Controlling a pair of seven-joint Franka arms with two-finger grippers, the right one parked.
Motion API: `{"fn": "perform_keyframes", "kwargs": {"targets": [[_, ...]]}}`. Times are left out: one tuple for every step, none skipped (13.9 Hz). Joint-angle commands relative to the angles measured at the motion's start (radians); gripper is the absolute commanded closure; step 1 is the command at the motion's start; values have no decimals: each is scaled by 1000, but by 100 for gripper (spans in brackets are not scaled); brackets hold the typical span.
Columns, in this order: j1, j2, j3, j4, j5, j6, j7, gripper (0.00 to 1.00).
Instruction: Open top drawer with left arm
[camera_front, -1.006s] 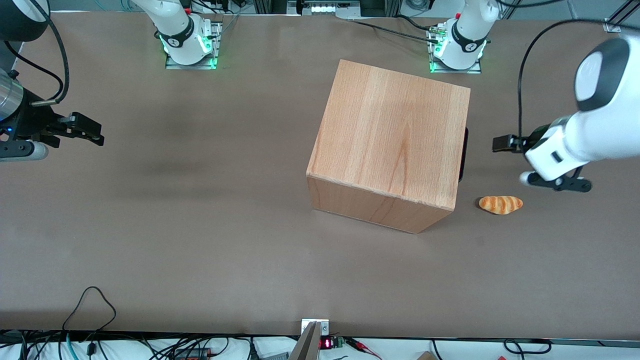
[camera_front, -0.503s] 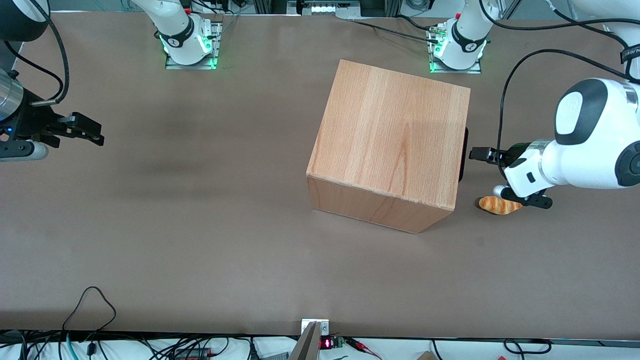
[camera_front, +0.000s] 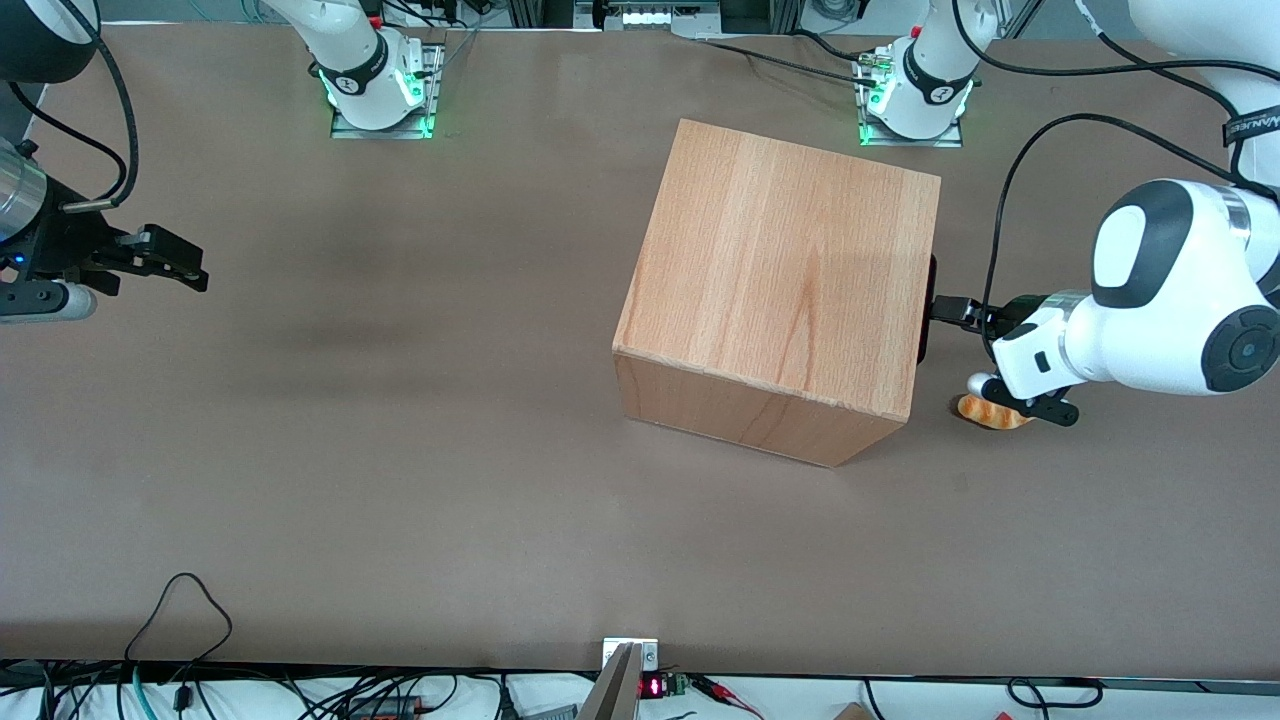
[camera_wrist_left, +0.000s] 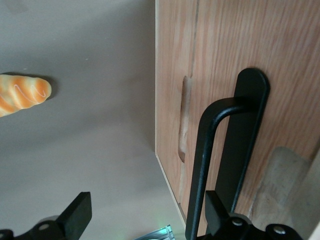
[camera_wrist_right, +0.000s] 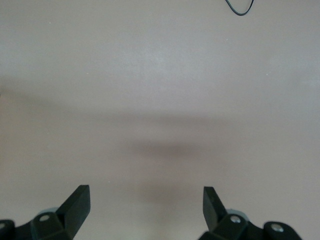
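The wooden box (camera_front: 780, 270) stands mid-table with its drawer front turned toward the working arm's end. In the front view only a sliver of the black bar handle (camera_front: 927, 310) shows at the box's edge. The left wrist view shows the drawer front (camera_wrist_left: 290, 45) shut flush in its casing, with the handle (camera_wrist_left: 202, 165) standing off it. My left arm's gripper (camera_front: 945, 310) (camera_wrist_left: 147, 215) is right at the handle and open wide. The bar lies just inside one finger (camera_wrist_left: 217, 210); the other finger (camera_wrist_left: 77, 215) hangs over bare table. Nothing is gripped.
A small bread roll (camera_front: 985, 412) (camera_wrist_left: 22, 94) lies on the table beside the box, nearer to the front camera than the gripper and partly under the wrist. The white left arm (camera_front: 1160, 300) reaches in from the working arm's end. A cable loop (camera_front: 185, 610) lies near the table's front edge.
The left arm has swung in toward the box. Its gripper went from well clear of the drawer front to right at the handle, still open, and the wrist now covers part of the roll.
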Motion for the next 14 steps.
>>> {"fn": "perform_keyframes", "kwargs": {"targets": [[-1, 22, 4, 30, -47, -20, 49, 0], [-1, 27, 4, 26, -54, -20, 66, 0], [-3, 30, 4, 28, -58, -20, 74, 0], [-3, 30, 4, 28, -61, -20, 75, 0], [-3, 30, 6, 28, -61, -18, 77, 0], [-3, 33, 6, 28, -61, -18, 77, 0], [-3, 41, 6, 28, -59, -17, 78, 0], [-1, 45, 6, 28, -59, -14, 83, 0], [-1, 51, 6, 28, -59, -9, 83, 0], [-1, 60, 6, 29, -59, -6, 83, 0], [-3, 67, 6, 29, -58, -5, 83, 0], [-3, 71, 6, 31, -58, -5, 83, 0], [-3, 77, 6, 31, -58, -3, 83, 0], [-4, 80, 6, 31, -56, 4, 81, 0]]}}
